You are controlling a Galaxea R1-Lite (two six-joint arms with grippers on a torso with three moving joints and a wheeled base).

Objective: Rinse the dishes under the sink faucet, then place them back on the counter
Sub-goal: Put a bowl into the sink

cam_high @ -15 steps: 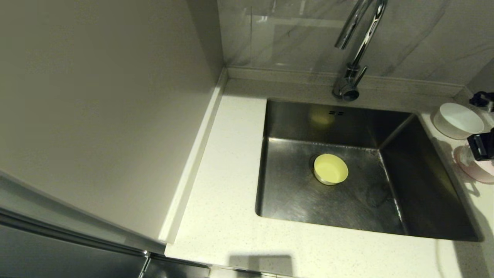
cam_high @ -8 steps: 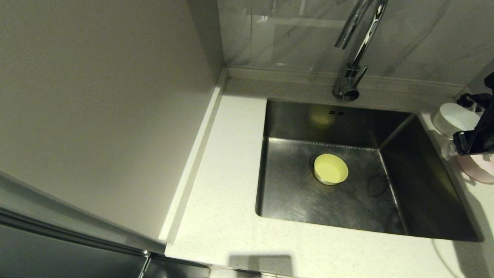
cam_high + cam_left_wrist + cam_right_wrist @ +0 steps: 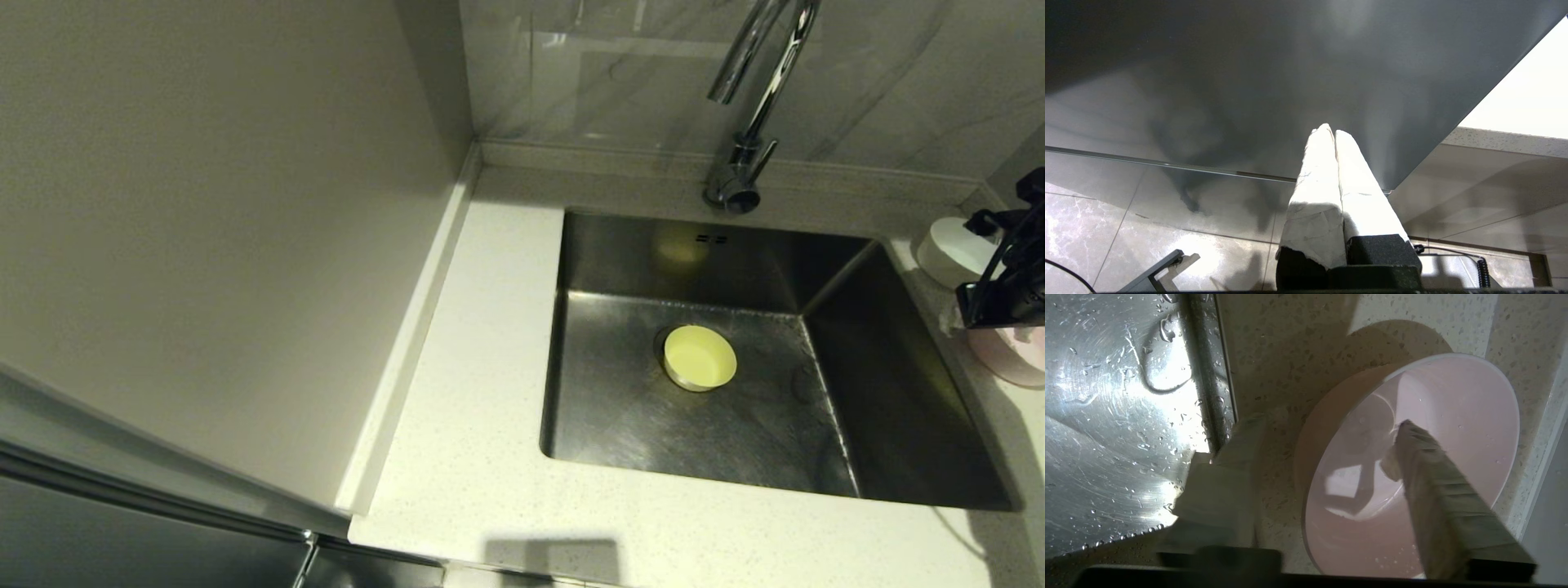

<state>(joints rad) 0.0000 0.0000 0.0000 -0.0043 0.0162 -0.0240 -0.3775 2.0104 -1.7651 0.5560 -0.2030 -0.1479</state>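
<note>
The yellow-green bowl (image 3: 700, 357) sits upright over the drain in the sink (image 3: 898, 392). On the counter (image 3: 490, 408) right of the basin stand the white bowl (image 3: 947, 249), partly behind my right arm, and the pale pink bowl (image 3: 1012, 359). My right gripper (image 3: 984, 314) is open and straddles the pink bowl's (image 3: 1453, 416) sink-side rim. One finger (image 3: 1425, 457) is inside the bowl, the other (image 3: 1237, 457) outside above the counter. My left gripper (image 3: 1329, 132) is shut on nothing, parked low beside the cabinet front, out of the head view.
The chrome faucet (image 3: 755, 98) arches over the sink's back edge. A tall pale wall panel (image 3: 204, 204) bounds the counter on the left. The wet basin wall (image 3: 1106, 416) lies close beside my right gripper, and a raised back edge (image 3: 1541, 428) runs behind the pink bowl.
My right gripper has swung over and lowered onto the pink bowl's rim, and the arm now covers part of the white bowl. The yellow-green bowl has not moved.
</note>
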